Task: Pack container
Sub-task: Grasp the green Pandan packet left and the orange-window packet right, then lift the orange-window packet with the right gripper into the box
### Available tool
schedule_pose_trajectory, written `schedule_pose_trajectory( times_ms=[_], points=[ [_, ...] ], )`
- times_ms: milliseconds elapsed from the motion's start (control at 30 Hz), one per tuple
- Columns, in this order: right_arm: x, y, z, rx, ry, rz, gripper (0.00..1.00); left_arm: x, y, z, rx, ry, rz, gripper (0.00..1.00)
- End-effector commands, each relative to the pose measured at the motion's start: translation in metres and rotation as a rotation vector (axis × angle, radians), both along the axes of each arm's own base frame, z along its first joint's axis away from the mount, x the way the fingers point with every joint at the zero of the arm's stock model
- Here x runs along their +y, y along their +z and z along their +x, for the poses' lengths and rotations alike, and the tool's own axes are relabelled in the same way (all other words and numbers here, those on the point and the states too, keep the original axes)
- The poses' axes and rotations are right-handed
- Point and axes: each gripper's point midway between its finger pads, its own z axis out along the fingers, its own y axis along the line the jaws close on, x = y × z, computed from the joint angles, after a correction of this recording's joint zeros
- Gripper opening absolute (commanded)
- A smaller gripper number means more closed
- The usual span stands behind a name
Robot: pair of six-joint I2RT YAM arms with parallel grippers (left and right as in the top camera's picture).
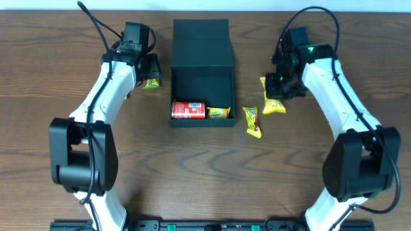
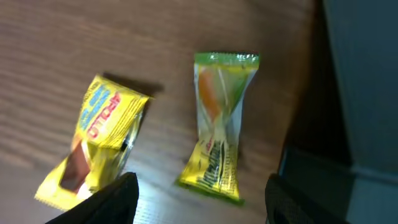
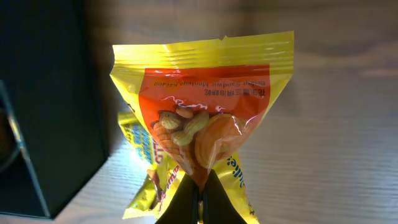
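The right end effector [image 3: 200,190], pinched shut on an orange packet [image 3: 205,118], hangs just right of the container [image 1: 202,82]; the left end effector [image 2: 199,198] gapes open.

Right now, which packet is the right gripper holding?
The yellow packet with the orange-red panel, pinched by the right gripper; the others lie loose on the table or in the container.

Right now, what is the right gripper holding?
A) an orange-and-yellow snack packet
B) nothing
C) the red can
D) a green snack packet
A: in the right wrist view, the right gripper is pinched shut on the middle of the orange-and-yellow snack packet, while the red can lies inside the container.
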Motion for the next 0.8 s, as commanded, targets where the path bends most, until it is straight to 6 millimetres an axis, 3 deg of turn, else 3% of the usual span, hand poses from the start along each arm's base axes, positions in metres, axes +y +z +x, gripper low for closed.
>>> schedule_pose_trajectory(
  times_ms=[0, 100, 267, 333, 400, 533, 567, 767],
  points=[
    [0.003, 0.005, 0.005, -0.016, 0.005, -0.005, 0.01, -0.005, -0.037, 0.005, 0.042, -0.026, -0.010, 0.64],
    [0.002, 0.004, 0.000, 0.001, 0.005, -0.008, 0.01, -0.007, -0.045, 0.016, 0.015, -0.031, -0.013, 0.63],
    [0.001, 0.004, -0.004, 0.020, 0.004, -0.010, 0.01, -0.007, -0.060, 0.012, 0.053, -0.033, -0.013, 0.61],
    [0.001, 0.004, -0.004, 0.020, 0.004, -0.010, 0.01, -0.009, -0.068, 0.009, 0.074, -0.037, -0.021, 0.53],
    [0.001, 0.004, -0.004, 0.020, 0.004, -0.010, 0.01, -0.010, -0.070, 0.009, 0.076, -0.040, -0.027, 0.37],
    [0.002, 0.007, -0.003, 0.015, 0.005, -0.008, 0.01, -0.010, -0.062, 0.016, 0.054, -0.039, -0.029, 0.13],
    [0.004, 0.010, -0.001, 0.009, 0.008, -0.008, 0.01, -0.010, -0.059, 0.018, 0.047, -0.039, -0.029, 0.06],
    [0.029, 0.061, 0.023, -0.119, 0.058, 0.018, 0.01, -0.010, -0.043, 0.028, 0.021, -0.036, -0.024, 0.06]
  ],
)
